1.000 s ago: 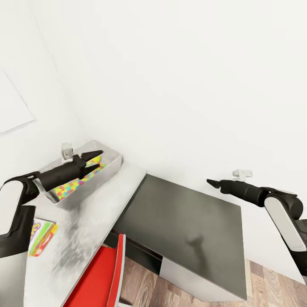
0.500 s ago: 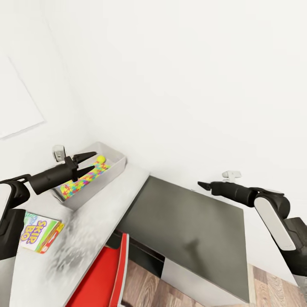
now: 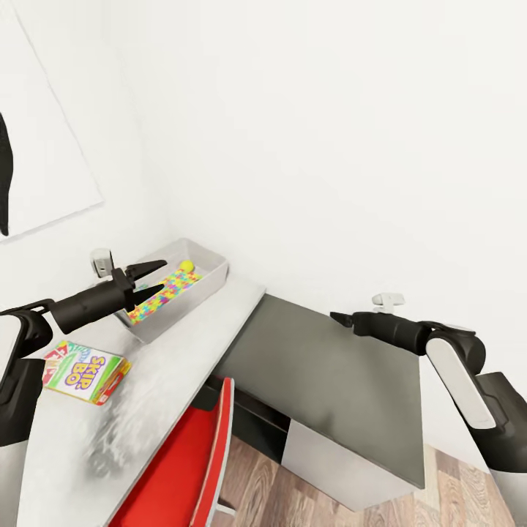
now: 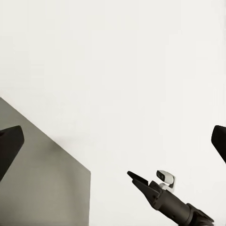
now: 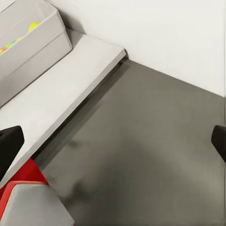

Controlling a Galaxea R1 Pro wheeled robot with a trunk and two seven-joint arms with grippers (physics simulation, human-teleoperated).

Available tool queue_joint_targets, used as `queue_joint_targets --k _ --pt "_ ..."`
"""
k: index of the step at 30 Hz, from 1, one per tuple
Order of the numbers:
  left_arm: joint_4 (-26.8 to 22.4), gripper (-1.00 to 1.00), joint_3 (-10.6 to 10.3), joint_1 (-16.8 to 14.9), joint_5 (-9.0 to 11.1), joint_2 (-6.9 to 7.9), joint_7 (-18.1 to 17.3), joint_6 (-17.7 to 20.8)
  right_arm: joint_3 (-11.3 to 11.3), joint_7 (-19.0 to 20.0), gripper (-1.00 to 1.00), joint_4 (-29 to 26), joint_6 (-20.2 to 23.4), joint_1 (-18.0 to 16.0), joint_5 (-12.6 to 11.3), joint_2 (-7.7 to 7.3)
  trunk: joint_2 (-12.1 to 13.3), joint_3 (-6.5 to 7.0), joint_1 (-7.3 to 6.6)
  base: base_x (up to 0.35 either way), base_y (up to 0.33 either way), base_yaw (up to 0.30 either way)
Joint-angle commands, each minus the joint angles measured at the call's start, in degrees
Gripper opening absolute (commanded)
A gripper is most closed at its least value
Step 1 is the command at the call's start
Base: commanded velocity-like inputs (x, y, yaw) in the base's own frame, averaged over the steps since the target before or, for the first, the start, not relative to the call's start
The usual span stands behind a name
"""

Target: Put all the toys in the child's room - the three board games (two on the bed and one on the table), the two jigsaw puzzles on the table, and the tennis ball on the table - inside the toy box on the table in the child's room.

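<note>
The light-grey toy box [image 3: 208, 282] stands on the pale table [image 3: 183, 351] against the wall. Inside it lie a multicoloured jigsaw puzzle [image 3: 167, 291] and the yellow tennis ball [image 3: 187, 266]. A "SKIP BO" board game [image 3: 84, 369] lies flat on the table, nearer me than the box. My left gripper [image 3: 156, 278] hovers open and empty at the box's near end. My right gripper [image 3: 338, 318] hangs above the lower dark grey corner section [image 3: 329, 380]; its wrist view shows the fingers [image 5: 9, 146] spread wide, holding nothing. That view also catches the toy box [image 5: 42, 47] and ball [image 5: 33, 26].
A red chair [image 3: 190, 468] is tucked under the table's front edge. A white wall runs right behind the table, with a picture [image 3: 36, 146] hanging at the left. Wooden floor [image 3: 256, 483] shows below. The left wrist view sees the right gripper [image 4: 134, 177].
The camera has swung, so the whole picture shifted and more of the SKIP BO box shows. My left gripper has drawn back from above the toy box towards its near end.
</note>
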Motion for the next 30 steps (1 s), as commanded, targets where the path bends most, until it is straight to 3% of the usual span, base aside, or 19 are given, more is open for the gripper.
queue_joint_targets --k 1,8,20,26,30 --pt "-0.03 1.0 0.04 -0.06 0.6 0.0 0.59 0.21 0.02 0.41 1.0 -0.03 0.2 -0.06 0.45 -0.03 -0.11 -0.1 0.03 -0.027 0.005 0.004" --pt "-0.02 1.0 -0.01 -0.07 0.6 -0.06 0.55 0.21 -0.39 0.4 1.0 -0.03 0.8 -0.58 0.45 -0.08 -0.11 -0.09 0.03 -0.104 -0.023 0.049" --pt "-0.02 1.0 -0.01 -0.06 0.59 -0.06 0.5 0.21 -0.43 0.33 1.0 -0.03 0.97 -0.67 0.45 -0.07 -0.11 -0.09 0.03 -0.153 -0.066 0.272" --pt "-0.04 1.0 2.35 1.04 0.82 1.47 -1.63 0.21 -0.38 0.35 1.0 -0.03 1.94 -2.31 0.45 0.11 -0.11 -0.14 0.03 -0.004 -0.002 0.297" --pt "-0.02 1.0 3.65 3.45 0.83 2.73 -1.97 0.21 -0.09 0.06 1.0 -0.03 4.34 -3.76 0.45 0.43 -0.11 -0.24 0.03 -0.001 0.0 0.293"
